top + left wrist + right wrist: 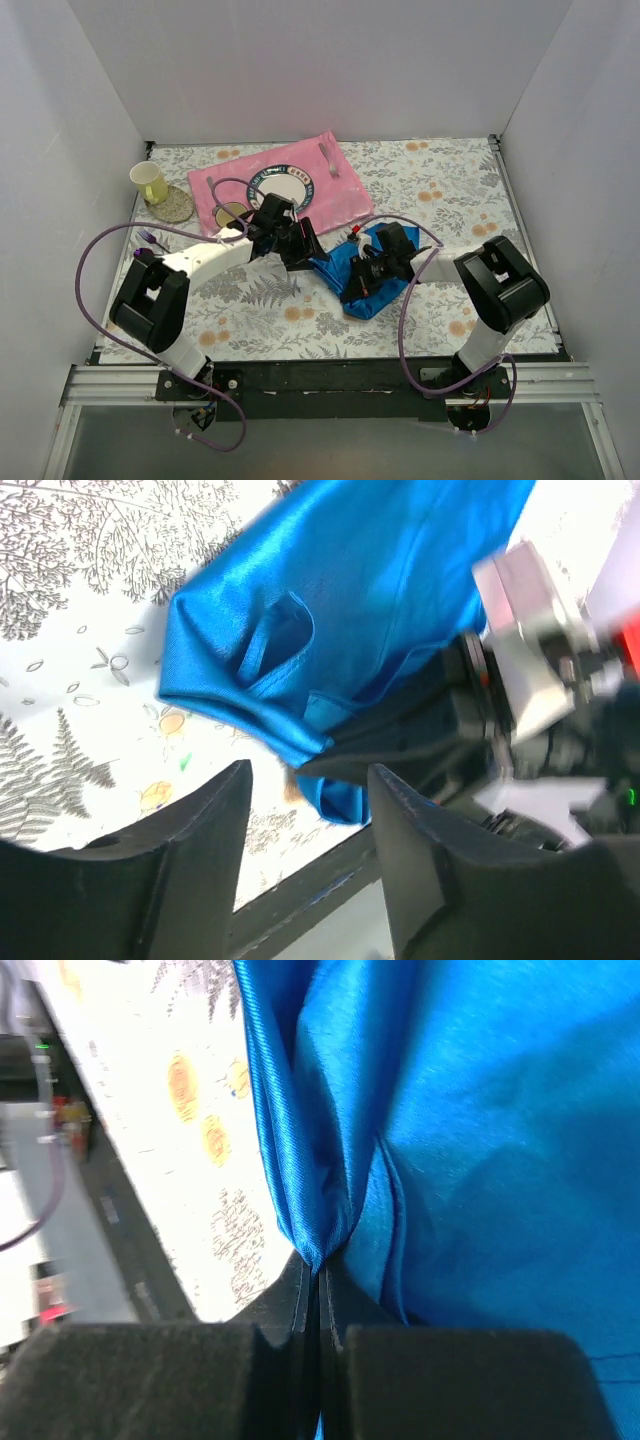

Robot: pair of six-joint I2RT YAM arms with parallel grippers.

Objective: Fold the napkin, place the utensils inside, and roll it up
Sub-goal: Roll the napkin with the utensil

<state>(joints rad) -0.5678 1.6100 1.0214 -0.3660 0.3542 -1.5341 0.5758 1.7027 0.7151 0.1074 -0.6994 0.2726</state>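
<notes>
The royal-blue napkin (372, 285) lies bunched on the floral tablecloth in the middle. My right gripper (360, 268) is shut on a pinched fold of it; in the right wrist view the jaws (320, 1265) meet on the cloth (480, 1140). My left gripper (304, 252) is open and empty just left of the napkin's edge; its wrist view shows the fingers (205, 825) apart, with the napkin (330, 610) beyond them. A round cup with a yellowish inside stands at the near edge of the pink mat.
A pink mat (330, 200) with a white plate (283, 186) and a silver-grey fork (330, 158) lies at the back. A yellow cup (150, 182) and coaster (175, 207) stand at back left. Purple plastic utensils (150, 238) lie at the left. White walls enclose the table.
</notes>
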